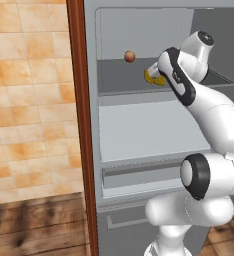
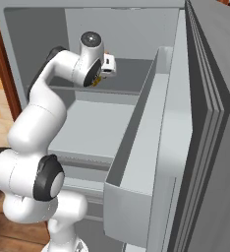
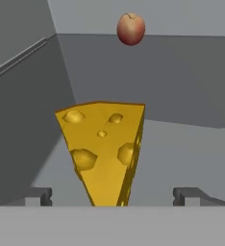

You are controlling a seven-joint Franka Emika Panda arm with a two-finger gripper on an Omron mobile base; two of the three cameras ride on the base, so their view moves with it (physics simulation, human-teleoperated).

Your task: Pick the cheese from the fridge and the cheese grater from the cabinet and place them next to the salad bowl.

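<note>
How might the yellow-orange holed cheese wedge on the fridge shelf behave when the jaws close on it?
The yellow-orange holed cheese wedge looks solid, so it probably stays stiff. Its faces taper toward the open jaws, so it may squeeze out or twist. Lying flat on a broad face, it could slide if nudged on the grey fridge shelf.

Pretty clearly a home kitchen, rendered rather than real. There's a tall grey fridge (image 1: 139, 130) standing open with flat shelves and food on them, a wedge of cheese (image 3: 105, 149) and a small reddish fruit (image 3: 131, 29). Beside it you get an orange-tan tiled wall (image 1: 29, 100), a reddish-brown wooden panel (image 1: 79, 125) and a wood plank floor (image 1: 34, 225).
</note>
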